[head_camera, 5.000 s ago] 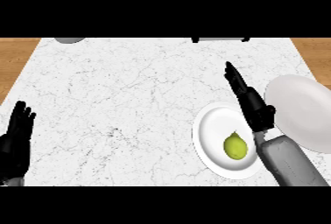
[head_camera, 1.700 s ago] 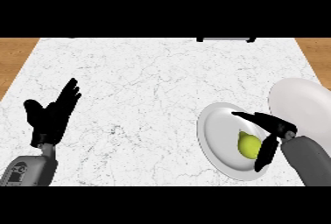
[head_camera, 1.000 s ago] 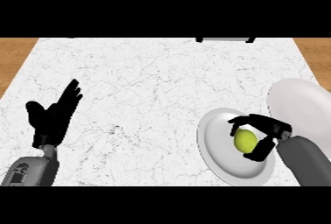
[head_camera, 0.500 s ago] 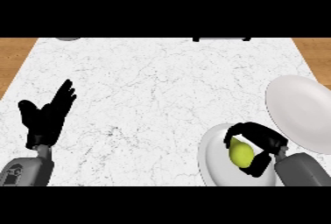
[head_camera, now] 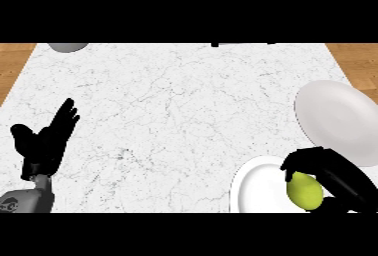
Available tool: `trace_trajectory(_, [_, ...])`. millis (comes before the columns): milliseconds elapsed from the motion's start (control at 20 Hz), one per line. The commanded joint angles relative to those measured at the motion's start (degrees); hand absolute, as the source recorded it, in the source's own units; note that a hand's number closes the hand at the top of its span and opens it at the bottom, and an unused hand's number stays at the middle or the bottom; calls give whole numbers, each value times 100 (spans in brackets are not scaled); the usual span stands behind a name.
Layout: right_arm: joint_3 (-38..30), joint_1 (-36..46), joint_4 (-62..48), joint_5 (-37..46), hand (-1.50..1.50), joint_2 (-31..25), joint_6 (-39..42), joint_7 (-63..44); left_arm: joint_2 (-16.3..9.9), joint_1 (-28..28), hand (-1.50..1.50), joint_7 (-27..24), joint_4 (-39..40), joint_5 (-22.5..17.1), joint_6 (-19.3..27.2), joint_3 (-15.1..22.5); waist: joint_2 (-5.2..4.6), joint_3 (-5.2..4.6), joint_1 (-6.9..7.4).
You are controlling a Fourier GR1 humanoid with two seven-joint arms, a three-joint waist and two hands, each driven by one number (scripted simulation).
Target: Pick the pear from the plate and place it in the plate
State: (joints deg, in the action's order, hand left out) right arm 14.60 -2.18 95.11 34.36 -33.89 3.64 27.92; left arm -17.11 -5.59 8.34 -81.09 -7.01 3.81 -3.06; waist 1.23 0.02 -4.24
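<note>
Right hand (head_camera: 328,172): fingers curled round pear (head_camera: 304,191) over near plate (head_camera: 255,187), probably for lifting. Left hand (head_camera: 46,142): spread, idle.

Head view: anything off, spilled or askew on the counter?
Nothing stands out. The pear is intact in the right hand over the near plate; the second plate lies bare beside it. The left hand rests open at the left edge.

Kitchen setting, white marble-veined counter (head_camera: 177,100), wood flooring (head_camera: 15,60) beyond the counter's edges, two white plates (head_camera: 339,120) at the counter's right, possibly a grey bowl (head_camera: 68,47) at its far-left corner
</note>
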Motion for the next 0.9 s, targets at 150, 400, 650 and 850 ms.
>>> trace_trajectory(150, [-1597, -1018, 1021, -761, 150, 84, -1207, 167, -52, -142, 0, 165, -125, -33, -102, 9, -78, -2, 166])
trace_trajectory(400, [-2598, -1282, 940, -2024, 150, -169, -374, 43, 234, -332, 0, 72, 136, 177, 15, 192, -119, -5, 318])
trace_trajectory(650, [-3023, -416, -520, -2256, 150, -105, -229, 146, 409, -88, 0, -203, -8, 365, 84, 293, -132, 0, 450])
trace_trajectory(850, [-3297, 330, -1826, -2114, 150, -459, -13, 439, 404, -301, 0, 251, -192, 335, 24, 308, -132, 2, 475])
